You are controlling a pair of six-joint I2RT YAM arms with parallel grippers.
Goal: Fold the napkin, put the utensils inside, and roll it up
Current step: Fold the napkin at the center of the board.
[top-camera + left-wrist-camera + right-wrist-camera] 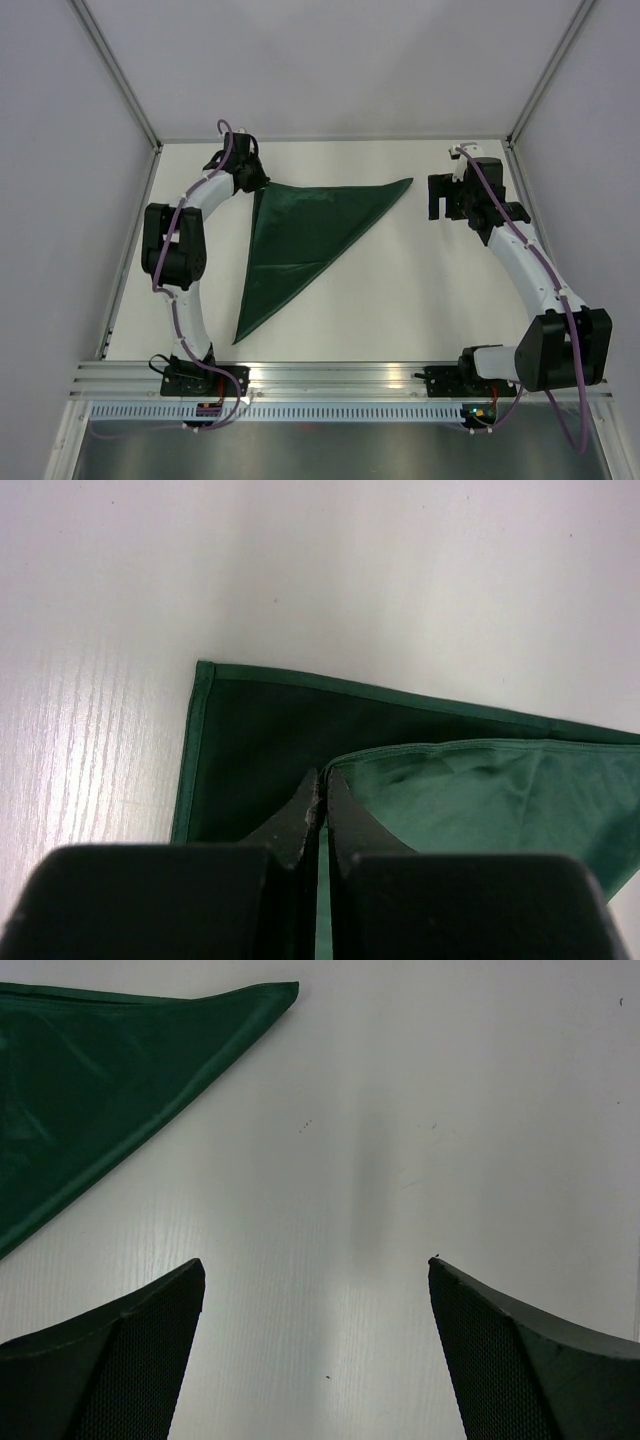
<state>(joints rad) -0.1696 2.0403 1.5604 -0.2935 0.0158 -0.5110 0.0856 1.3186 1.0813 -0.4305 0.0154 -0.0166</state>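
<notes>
The dark green napkin (300,235) lies folded into a triangle on the white table, its long tip pointing right and another tip toward the near edge. My left gripper (258,183) sits at its far left corner. In the left wrist view that gripper (322,780) is shut on the corner of the upper napkin layer (480,790), held just short of the lower layer's corner (250,730). My right gripper (437,197) stands open over bare table to the right of the napkin's tip (270,995), with nothing between its fingers (316,1260). The utensils are out of view.
The white table (400,300) is bounded by grey walls at the left, back and right. An aluminium rail (340,375) carrying both arm bases runs along the near edge.
</notes>
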